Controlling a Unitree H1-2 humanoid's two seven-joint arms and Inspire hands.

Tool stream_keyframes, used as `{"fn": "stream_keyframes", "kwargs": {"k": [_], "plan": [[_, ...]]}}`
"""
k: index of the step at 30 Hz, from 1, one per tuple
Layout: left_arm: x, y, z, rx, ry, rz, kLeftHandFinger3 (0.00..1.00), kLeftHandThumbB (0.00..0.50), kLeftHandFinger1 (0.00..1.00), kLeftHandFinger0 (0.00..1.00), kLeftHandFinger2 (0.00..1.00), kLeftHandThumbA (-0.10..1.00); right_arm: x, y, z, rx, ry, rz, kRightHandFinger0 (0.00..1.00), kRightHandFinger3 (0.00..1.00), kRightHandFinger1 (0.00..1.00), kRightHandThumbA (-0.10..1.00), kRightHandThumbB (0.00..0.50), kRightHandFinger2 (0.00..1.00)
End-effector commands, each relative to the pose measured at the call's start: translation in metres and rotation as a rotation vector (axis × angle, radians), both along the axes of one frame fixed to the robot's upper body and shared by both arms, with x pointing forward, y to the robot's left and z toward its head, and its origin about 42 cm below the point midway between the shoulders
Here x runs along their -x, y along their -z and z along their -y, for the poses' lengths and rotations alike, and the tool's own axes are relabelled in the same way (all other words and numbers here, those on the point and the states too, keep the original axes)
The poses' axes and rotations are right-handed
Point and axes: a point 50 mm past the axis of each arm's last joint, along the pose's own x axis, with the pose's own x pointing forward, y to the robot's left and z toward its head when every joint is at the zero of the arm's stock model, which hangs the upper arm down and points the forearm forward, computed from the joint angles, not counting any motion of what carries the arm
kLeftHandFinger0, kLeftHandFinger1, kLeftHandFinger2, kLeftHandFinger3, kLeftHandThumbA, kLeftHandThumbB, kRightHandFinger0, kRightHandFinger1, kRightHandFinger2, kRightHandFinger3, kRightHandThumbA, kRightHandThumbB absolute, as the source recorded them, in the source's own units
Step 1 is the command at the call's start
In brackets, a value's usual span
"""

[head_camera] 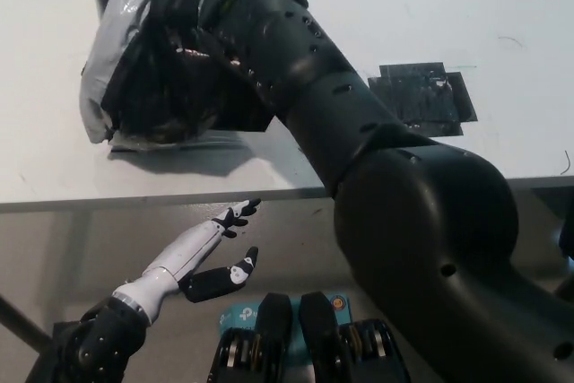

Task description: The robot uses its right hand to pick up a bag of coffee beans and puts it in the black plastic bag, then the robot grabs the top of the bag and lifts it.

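My right arm reaches into the black plastic bag (152, 69) on the desk (404, 6); that hand is hidden, so I can't tell its grip. I'd gather the bag's top fully before lifting straight. My left hand (211, 253) idles spread below the desk edge.

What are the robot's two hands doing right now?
Left robot hand: open, holding nothing, resting below the table edge.
Right robot hand: hidden in the black plastic bag; cannot tell.

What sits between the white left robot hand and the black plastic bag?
Head view: only bare white table and its front edge lie between the left robot hand and the black plastic bag.
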Motion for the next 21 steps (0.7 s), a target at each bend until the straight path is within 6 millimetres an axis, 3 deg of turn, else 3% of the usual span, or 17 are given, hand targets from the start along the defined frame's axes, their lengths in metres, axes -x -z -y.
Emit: {"fn": "stream_keyframes", "kwargs": {"k": [1,3,4,5,6,7,8,9,12,13,14,21], "plan": [[-0.004,-0.016,0.000,-0.022,0.011,0.050,1.00,0.126,0.91,0.88,1.00,0.40,-0.007,-0.016,0.010,0.034,0.042,0.127,0.00,0.98,0.12,0.49,0.000,0.65],[-0.004,-0.018,-0.001,-0.021,0.018,0.048,1.00,0.122,0.92,0.88,1.00,0.40,-0.011,-0.002,0.020,0.145,0.070,0.143,0.00,1.00,0.18,0.44,0.000,0.75],[-0.004,-0.018,-0.001,-0.024,0.022,0.050,1.00,0.117,0.92,0.88,1.00,0.41,-0.013,0.003,0.024,0.200,0.086,0.161,0.03,1.00,0.27,0.42,0.000,0.85],[-0.004,-0.018,-0.001,-0.027,0.023,0.051,1.00,0.117,0.92,0.88,1.00,0.41,-0.014,0.005,0.026,0.233,0.093,0.175,0.01,1.00,0.28,0.40,0.000,0.85],[-0.004,-0.018,0.000,-0.029,0.021,0.049,1.00,0.121,0.92,0.87,1.00,0.41,-0.016,0.009,0.031,0.369,0.089,0.238,0.31,1.00,0.57,0.53,0.051,1.00],[-0.004,-0.019,0.000,-0.032,0.018,0.046,1.00,0.121,0.91,0.87,1.00,0.41,-0.019,0.013,0.037,0.533,0.082,0.313,0.41,1.00,0.60,0.67,0.069,0.95],[-0.004,-0.019,0.000,-0.034,0.016,0.045,1.00,0.122,0.92,0.87,1.00,0.41,-0.020,0.013,0.040,0.618,0.061,0.354,0.69,1.00,0.89,0.77,0.117,1.00],[-0.004,-0.019,0.000,-0.041,0.014,0.044,1.00,0.124,0.93,0.88,1.00,0.43,-0.023,0.010,0.046,0.907,-0.009,0.521,1.00,1.00,1.00,0.95,0.284,1.00],[-0.005,-0.019,0.000,-0.046,0.014,0.043,1.00,0.125,0.93,0.88,1.00,0.43,-0.025,0.006,0.050,1.219,-0.060,0.681,1.00,1.00,1.00,0.98,0.378,1.00],[-0.005,-0.019,0.000,-0.048,0.015,0.043,1.00,0.128,0.93,0.88,1.00,0.44,-0.026,0.001,0.051,1.340,-0.079,0.743,1.00,1.00,1.00,0.98,0.453,1.00],[-0.005,-0.018,0.000,-0.049,0.016,0.045,1.00,0.126,0.92,0.88,1.00,0.44,-0.027,-0.002,0.052,1.371,-0.082,0.766,1.00,1.00,1.00,0.97,0.485,1.00],[-0.006,-0.017,0.001,-0.059,0.028,0.048,1.00,0.129,0.93,0.89,1.00,0.47,-0.028,-0.029,0.054,1.481,-0.074,0.869,1.00,1.00,1.00,1.00,0.500,1.00]]}}
